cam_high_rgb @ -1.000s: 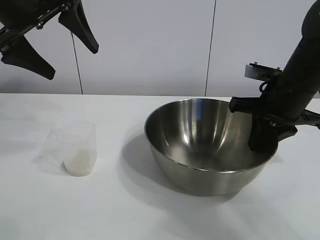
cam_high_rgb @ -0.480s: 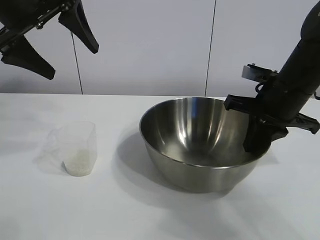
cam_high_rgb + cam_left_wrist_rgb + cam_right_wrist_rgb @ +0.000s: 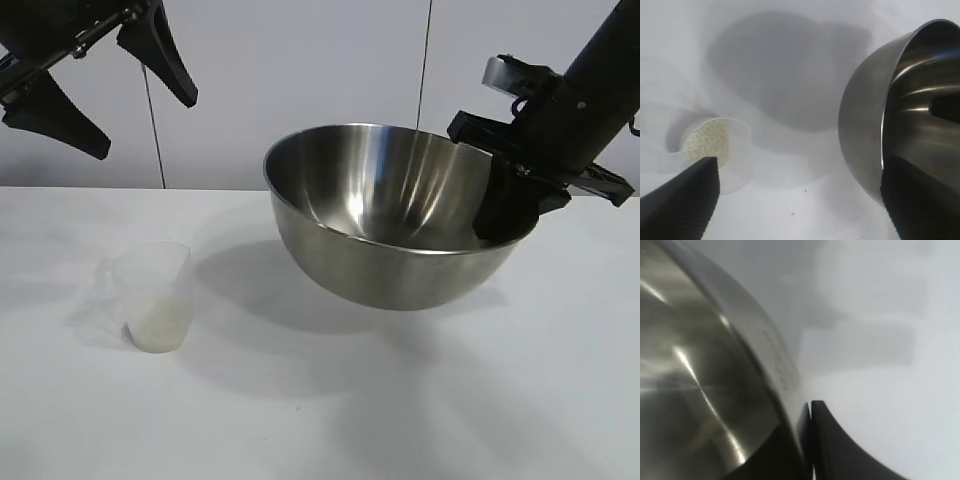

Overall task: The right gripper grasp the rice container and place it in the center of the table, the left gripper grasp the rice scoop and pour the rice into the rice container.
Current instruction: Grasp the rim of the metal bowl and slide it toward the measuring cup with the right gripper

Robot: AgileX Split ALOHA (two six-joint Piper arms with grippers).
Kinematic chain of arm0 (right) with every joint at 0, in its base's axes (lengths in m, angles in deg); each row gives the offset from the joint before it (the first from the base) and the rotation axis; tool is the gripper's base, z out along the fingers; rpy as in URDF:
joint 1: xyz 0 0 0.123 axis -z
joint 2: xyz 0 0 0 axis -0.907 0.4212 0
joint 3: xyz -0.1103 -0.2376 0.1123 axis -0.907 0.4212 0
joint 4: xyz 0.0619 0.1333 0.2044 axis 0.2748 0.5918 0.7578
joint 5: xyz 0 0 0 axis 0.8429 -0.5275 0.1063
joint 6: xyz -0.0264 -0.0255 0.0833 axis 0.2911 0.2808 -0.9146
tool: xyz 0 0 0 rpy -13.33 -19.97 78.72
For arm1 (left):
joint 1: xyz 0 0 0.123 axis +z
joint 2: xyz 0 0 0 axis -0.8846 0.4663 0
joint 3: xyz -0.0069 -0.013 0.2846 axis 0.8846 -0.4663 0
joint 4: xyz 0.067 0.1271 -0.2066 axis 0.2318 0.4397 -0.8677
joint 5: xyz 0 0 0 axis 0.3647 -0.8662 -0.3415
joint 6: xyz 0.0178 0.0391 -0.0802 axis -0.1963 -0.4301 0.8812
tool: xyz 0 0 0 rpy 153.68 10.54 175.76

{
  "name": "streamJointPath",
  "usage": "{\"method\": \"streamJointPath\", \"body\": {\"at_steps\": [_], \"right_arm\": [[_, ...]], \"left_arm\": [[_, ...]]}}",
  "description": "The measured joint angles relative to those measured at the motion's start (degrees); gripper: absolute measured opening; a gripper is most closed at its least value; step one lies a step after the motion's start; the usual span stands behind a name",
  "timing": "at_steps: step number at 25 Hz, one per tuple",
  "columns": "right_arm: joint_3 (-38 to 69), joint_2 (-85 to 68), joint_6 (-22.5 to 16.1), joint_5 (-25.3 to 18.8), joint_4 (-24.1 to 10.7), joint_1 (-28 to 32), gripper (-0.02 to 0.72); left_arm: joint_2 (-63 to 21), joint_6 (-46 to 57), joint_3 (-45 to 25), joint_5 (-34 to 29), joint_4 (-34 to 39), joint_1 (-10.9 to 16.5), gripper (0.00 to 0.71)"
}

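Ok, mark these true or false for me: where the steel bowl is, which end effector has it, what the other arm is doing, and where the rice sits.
1. The rice container is lifted clear of the table. True.
2. The right end effector is shut on the bowl's rim. True.
3. The left end effector holds the rice scoop. False: it hangs open above the table, and the scoop stands alone below it.
4. The rice is already in the bowl. False: it lies in the scoop; the visible inside of the bowl shows no grains.
5. The scoop has tipped over. False: it stands upright.
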Motion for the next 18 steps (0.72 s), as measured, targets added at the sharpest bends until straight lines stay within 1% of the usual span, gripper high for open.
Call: {"method": "streamJointPath", "body": {"at_steps": [6, 9, 12, 18], "right_arm": [[-0.05, 0.92, 0.00, -0.16, -0.94, -5.57, 0.010], [-0.05, 2.49, -0.33, 1.12, -1.73, -8.06, 0.010], [-0.58, 4.10, -1.49, 2.72, -3.20, -9.66, 0.010], [-4.11, 8.21, -3.92, 3.13, -5.32, -11.60, 0.010]], "left_arm": [[0.00, 0.00, 0.00, 0.00, 0.00, 0.00, 0.633], [0.00, 0.00, 0.00, 0.00, 0.00, 0.00, 0.633], [0.00, 0.00, 0.00, 0.00, 0.00, 0.00, 0.633], [0.00, 0.00, 0.00, 0.00, 0.00, 0.00, 0.633]]}}
